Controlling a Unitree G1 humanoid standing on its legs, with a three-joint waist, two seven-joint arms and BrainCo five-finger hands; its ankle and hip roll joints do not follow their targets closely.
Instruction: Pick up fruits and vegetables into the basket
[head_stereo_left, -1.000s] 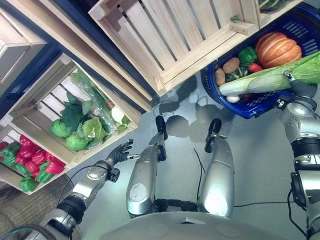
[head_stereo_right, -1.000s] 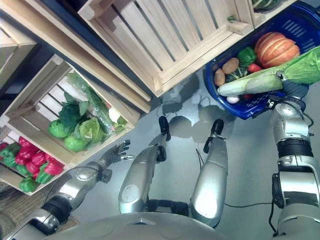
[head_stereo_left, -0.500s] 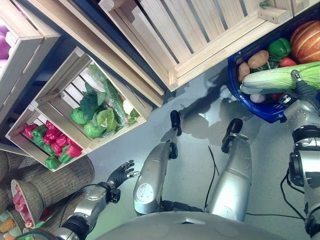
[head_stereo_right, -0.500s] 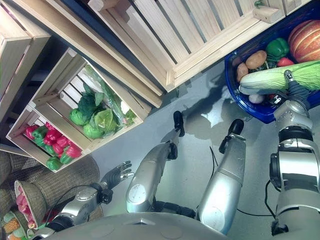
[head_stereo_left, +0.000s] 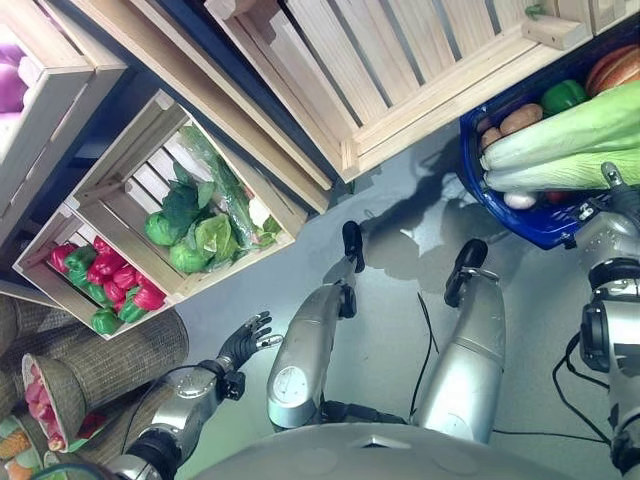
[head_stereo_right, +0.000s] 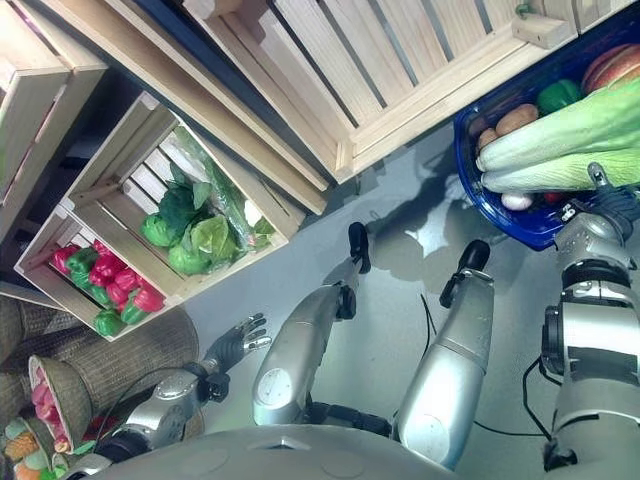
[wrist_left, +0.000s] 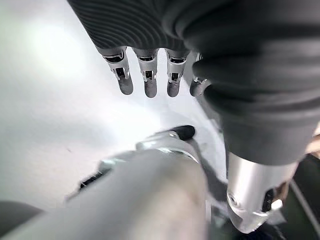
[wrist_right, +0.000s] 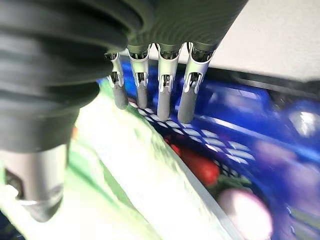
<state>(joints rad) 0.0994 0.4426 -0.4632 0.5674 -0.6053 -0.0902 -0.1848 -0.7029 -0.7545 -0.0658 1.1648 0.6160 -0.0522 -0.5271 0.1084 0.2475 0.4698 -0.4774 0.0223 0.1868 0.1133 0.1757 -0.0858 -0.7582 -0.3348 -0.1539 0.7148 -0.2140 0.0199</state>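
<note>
A blue basket (head_stereo_left: 512, 214) stands at the right and holds a long pale-green cabbage (head_stereo_left: 570, 130), an orange pumpkin (head_stereo_left: 615, 68), a green pepper (head_stereo_left: 562, 96), a potato (head_stereo_left: 522, 118) and a white onion (head_stereo_left: 518, 200). My right hand (head_stereo_left: 622, 198) sits at the basket's near rim, right by the cabbage. In the right wrist view its fingers (wrist_right: 165, 95) reach out straight over the cabbage (wrist_right: 150, 170) and the blue mesh (wrist_right: 240, 120). Low on the left, my left hand (head_stereo_left: 246, 340) hangs open over the floor, its fingers (wrist_left: 146, 80) straight, holding nothing.
A wooden crate of green leafy vegetables (head_stereo_left: 200, 225) and a crate of red and green peppers (head_stereo_left: 105, 290) stand on the left. An empty slatted crate (head_stereo_left: 400, 70) is at the top. Wicker baskets (head_stereo_left: 110, 360) with produce sit at the lower left.
The whole picture shifted over the last second as the camera moved. My left hand moved away from the greens crate. The cabbage has been lowered into the basket.
</note>
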